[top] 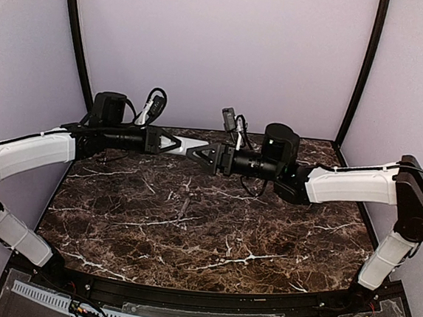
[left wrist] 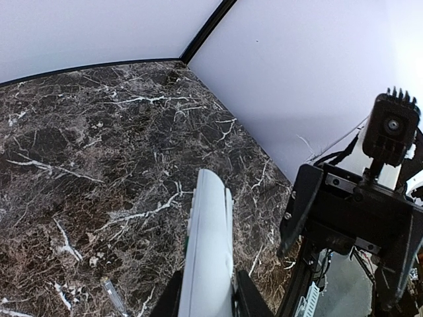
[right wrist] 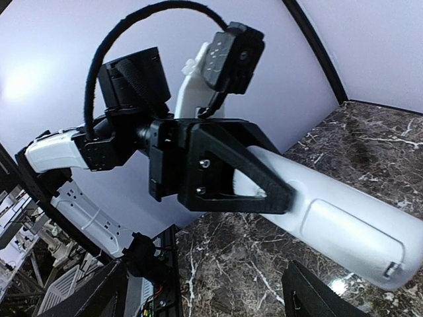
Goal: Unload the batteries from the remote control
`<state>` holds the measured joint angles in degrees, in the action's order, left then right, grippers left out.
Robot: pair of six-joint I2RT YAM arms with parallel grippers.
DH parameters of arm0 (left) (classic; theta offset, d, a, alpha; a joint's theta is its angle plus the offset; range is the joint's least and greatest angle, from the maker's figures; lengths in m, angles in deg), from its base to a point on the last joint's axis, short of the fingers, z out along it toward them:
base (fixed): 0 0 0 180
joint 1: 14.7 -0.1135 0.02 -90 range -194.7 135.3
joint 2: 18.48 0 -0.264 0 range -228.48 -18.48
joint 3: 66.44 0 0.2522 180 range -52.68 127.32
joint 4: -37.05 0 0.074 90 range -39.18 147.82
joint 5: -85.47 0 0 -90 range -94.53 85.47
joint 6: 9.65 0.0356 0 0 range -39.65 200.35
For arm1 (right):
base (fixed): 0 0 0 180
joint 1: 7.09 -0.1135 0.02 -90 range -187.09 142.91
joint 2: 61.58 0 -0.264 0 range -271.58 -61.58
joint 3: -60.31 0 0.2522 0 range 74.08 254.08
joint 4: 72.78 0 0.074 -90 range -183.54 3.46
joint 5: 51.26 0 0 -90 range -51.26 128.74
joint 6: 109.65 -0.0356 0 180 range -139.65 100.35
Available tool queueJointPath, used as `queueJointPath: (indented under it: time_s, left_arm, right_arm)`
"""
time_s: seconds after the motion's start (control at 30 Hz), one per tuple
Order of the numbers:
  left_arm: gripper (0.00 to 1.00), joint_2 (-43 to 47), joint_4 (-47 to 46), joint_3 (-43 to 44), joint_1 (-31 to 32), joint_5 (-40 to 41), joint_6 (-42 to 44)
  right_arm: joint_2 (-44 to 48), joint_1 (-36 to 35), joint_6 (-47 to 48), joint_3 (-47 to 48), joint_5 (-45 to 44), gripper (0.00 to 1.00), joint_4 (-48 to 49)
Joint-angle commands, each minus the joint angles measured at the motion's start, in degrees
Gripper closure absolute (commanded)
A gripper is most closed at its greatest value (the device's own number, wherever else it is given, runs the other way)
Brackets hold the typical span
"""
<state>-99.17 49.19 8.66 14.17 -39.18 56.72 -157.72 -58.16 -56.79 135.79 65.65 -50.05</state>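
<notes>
The left gripper (top: 176,143) is clamped tight on one end of the remote (top: 193,144) and holds it up high over the table (top: 190,238), most likely so the right gripper (top: 201,154) can get at it. The right one hangs close by with its fingers wide apart, holding nothing. The top view shows only a small white bar between the two. The right wrist view shows more: the cover (right wrist: 357,231) on the back is closed. I see no batteries, so I think they sit inside. The left wrist view shows just a plain white side
</notes>
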Motion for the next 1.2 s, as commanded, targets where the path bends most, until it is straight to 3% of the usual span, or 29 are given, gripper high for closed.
queueJointPath:
  time_s: [0.0,0.3,0.4,0.6,1.17]
  left_arm:
    - [0.99,1.2,-0.8,0.1,0.3,-0.6,0.9]
    - [1.00,1.4,-0.7,0.1,0.3,-0.1,1.1]
    - [1.00,1.5,-0.6,0.0,0.3,0.2,1.3]
    - [1.00,1.8,-0.8,-0.1,0.3,0.0,1.5]
    - [1.00,2.1,-2.0,-0.4,0.3,-1.8,1.2]
  right_arm:
    - [1.5,-1.0,0.2,1.7,2.8,0.20,2.5]
    - [3.0,-1.1,2.2,2.1,1.4,0.20,-0.5]
    - [5.4,-1.0,5.4,2.1,-4.5,0.19,-7.4]
    - [6.9,-0.4,6.8,3.4,-13.3,0.08,-16.9]
    - [1.7,-0.3,6.6,8.9,-14.2,0.03,-21.9]
